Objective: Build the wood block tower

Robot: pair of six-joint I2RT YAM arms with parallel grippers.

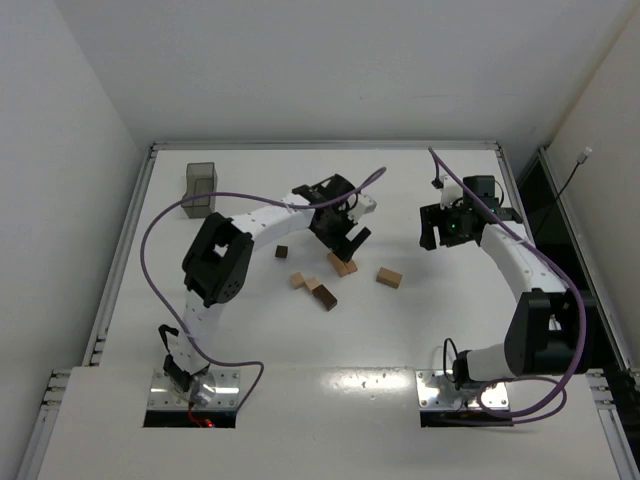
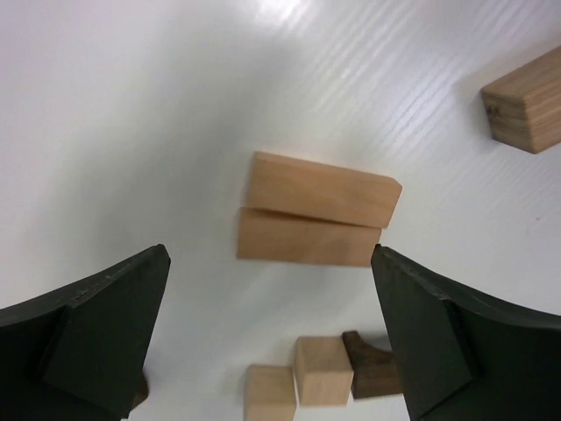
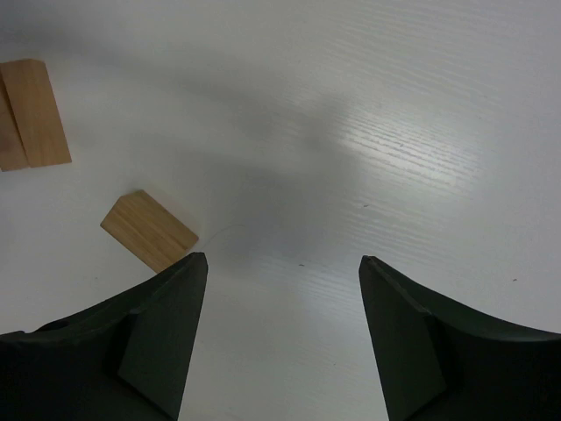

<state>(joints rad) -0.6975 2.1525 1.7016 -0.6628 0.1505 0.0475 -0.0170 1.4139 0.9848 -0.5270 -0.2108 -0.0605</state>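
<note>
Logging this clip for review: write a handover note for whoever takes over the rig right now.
Left gripper: open, empty, above a pair of tan blocks lying long sides together.
Right gripper: open, empty, off to the right.
Other wood blocks lie loose near the pair, one single tan block apart.
Done: no tower stands yet. Left: stack all blocks.

Scattered wood blocks (image 1: 343,265) are crowding the centre of the top view, lying just under the left gripper (image 1: 345,243). Bare table (image 1: 400,335) is lying open at lower centre and along the upper edge. A grey box (image 1: 203,188) is occupying the upper left corner.
</note>
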